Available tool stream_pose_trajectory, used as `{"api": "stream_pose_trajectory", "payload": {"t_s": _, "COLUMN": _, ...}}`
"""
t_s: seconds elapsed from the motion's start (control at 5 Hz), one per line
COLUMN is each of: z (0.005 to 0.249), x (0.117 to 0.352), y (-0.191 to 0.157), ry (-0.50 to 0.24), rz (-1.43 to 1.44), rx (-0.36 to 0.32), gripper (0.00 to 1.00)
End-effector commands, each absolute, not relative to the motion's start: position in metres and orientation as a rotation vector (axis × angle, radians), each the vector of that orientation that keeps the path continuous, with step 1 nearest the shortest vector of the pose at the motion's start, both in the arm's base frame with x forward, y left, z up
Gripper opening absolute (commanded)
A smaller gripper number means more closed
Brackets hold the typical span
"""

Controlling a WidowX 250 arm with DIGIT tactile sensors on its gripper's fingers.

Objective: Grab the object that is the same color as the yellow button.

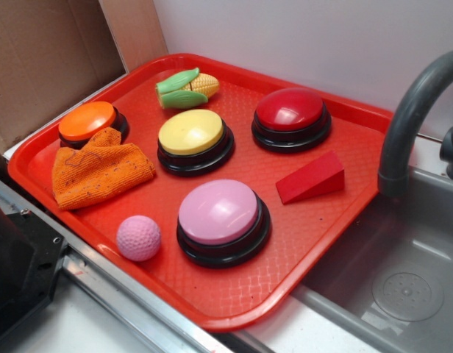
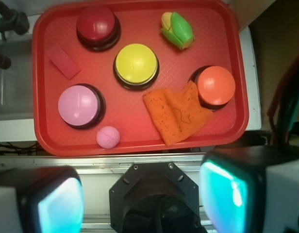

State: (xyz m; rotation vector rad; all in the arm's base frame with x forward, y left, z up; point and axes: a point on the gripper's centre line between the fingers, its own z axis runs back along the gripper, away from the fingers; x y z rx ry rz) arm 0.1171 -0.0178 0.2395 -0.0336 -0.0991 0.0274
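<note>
A red tray (image 1: 337, 213) holds four buttons — yellow (image 1: 191, 132), orange (image 1: 87, 120), dark red (image 1: 290, 109), pink (image 1: 218, 212) — plus one corn (image 1: 186, 89), one orange cloth (image 1: 98, 168), one pink ball (image 1: 138, 237) and one red wedge (image 1: 310, 177). The corn lies at the tray's far edge, just behind the yellow button. In the wrist view the claw (image 2: 142, 201) hangs spread and empty, well apart from the corn (image 2: 178, 29), off the tray's near rim.

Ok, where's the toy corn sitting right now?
In the exterior view, the toy corn lies at the tray's far edge, just behind the yellow button, left of the red button.
</note>
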Motion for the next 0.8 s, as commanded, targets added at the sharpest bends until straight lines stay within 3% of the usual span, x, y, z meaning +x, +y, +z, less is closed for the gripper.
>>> {"api": "stream_pose_trajectory", "payload": {"t_s": 0.0, "z": 0.245, "x": 0.144, "y": -0.015, "ry": -0.11, "rz": 0.068, "rx": -0.034, "gripper": 1.0}}
{"api": "stream_pose_trajectory", "payload": {"t_s": 0.6, "z": 0.24, "x": 0.244, "y": 0.024, "ry": -0.112, "rz": 0.14, "rx": 0.034, "gripper": 1.0}}
